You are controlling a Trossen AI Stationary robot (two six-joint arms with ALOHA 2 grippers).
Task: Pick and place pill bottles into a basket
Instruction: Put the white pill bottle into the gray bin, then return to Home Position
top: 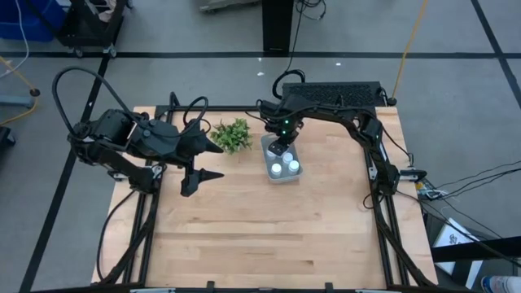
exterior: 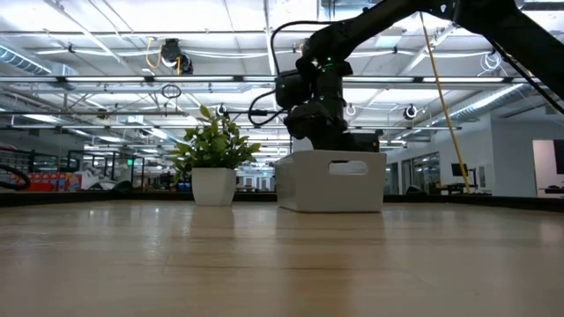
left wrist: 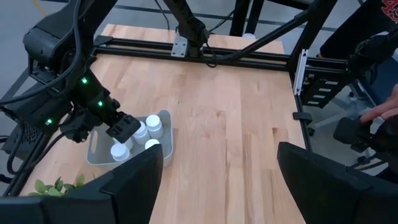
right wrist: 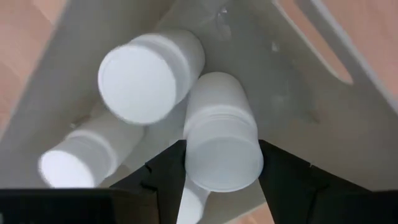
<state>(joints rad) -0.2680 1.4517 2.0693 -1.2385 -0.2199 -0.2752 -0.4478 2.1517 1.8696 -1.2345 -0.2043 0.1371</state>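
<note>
— Why is the right gripper (right wrist: 217, 168) hanging so low in the basket (top: 281, 176)?

— It's pinching a pill bottle (right wrist: 221, 146) between its fingers, probably lowering it among the others (left wrist: 147, 132).

— And the left gripper (top: 213, 161)?

— Waiting spread open beside the plant (top: 233, 134).

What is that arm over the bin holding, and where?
The right gripper has a pill bottle between its fingers, by the sides, inside the basket.
</note>
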